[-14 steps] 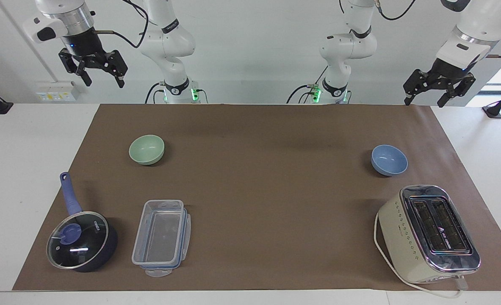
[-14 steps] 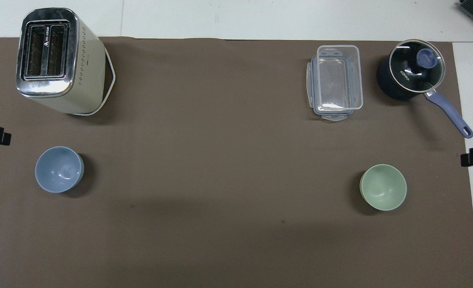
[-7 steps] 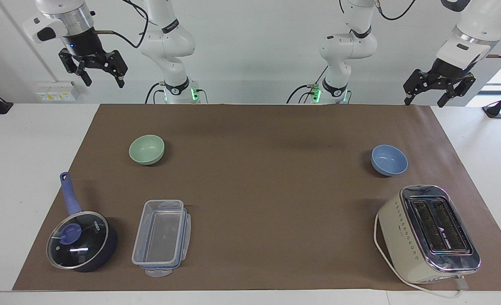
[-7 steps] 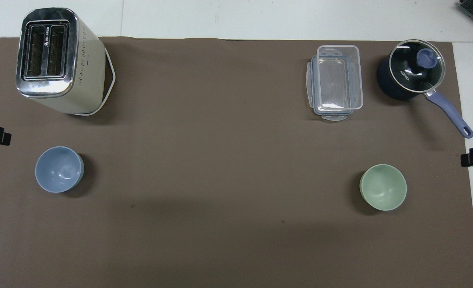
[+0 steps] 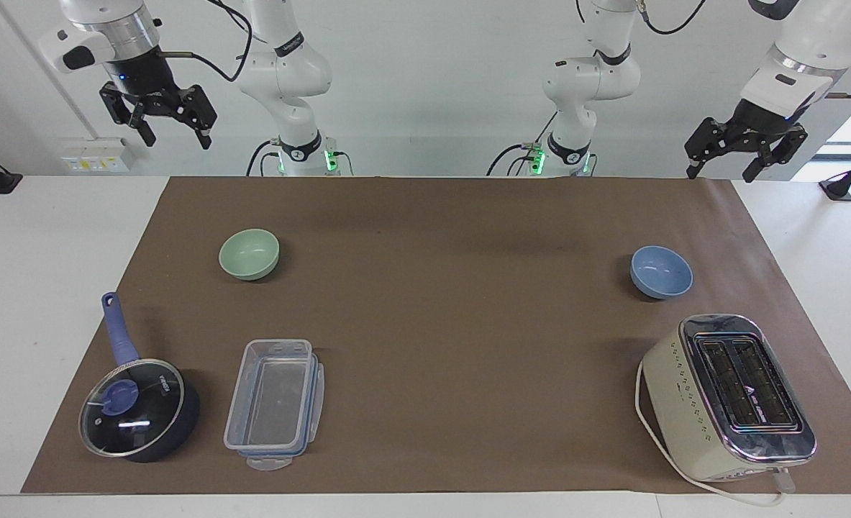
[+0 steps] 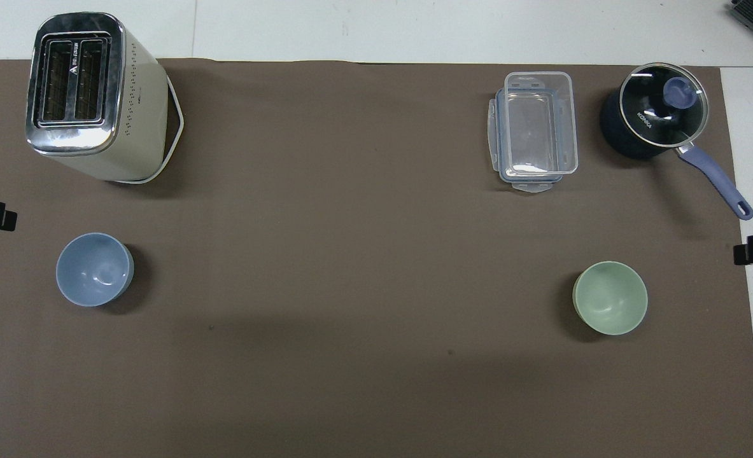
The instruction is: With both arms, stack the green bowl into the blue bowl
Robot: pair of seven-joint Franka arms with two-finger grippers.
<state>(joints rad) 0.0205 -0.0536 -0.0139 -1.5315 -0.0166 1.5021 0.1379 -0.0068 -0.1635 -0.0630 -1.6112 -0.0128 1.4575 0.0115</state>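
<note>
The green bowl (image 5: pixel 249 253) stands upright on the brown mat toward the right arm's end of the table; it also shows in the overhead view (image 6: pixel 610 297). The blue bowl (image 5: pixel 661 271) stands upright toward the left arm's end, and shows in the overhead view too (image 6: pixel 94 269). Both bowls are empty and far apart. My right gripper (image 5: pixel 173 137) hangs open and empty, high over its own end of the table. My left gripper (image 5: pixel 738 164) hangs open and empty, high over the other end. Both arms wait.
A cream toaster (image 5: pixel 731 396) with its cord stands farther from the robots than the blue bowl. A clear plastic container (image 5: pixel 275 403) and a dark blue lidded saucepan (image 5: pixel 139 409) sit farther from the robots than the green bowl. The brown mat (image 5: pixel 454 316) covers most of the table.
</note>
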